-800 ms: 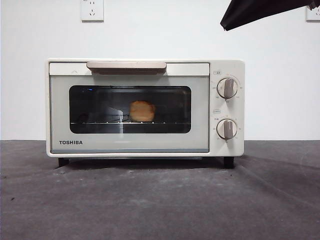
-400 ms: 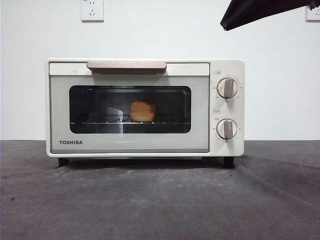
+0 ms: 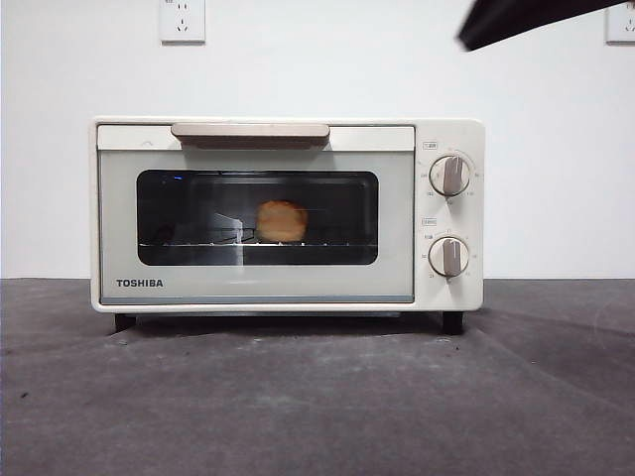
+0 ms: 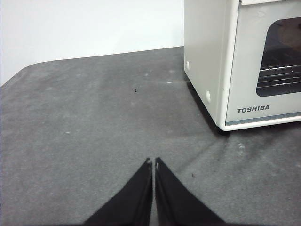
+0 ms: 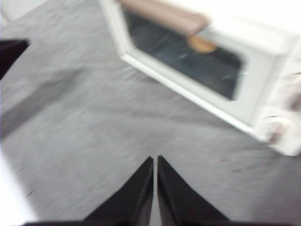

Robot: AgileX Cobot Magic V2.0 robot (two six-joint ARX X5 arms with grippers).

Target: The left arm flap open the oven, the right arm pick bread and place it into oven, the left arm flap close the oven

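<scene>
Bread (image 3: 282,220) sits on the wire rack (image 3: 327,244) inside the oven (image 3: 288,213), seen through the window, about mid-width. Door is shut flush, handle (image 3: 250,130) along its top edge. I judge all three steps done; nothing left but to park.

Left gripper (image 4: 154,165): jaws pressed together, empty, low over the mat (image 4: 94,122), the oven's front-left corner off to one side, well apart. Right gripper (image 5: 155,162): also closed, empty, raised and looking down on the door; view blurred.
</scene>
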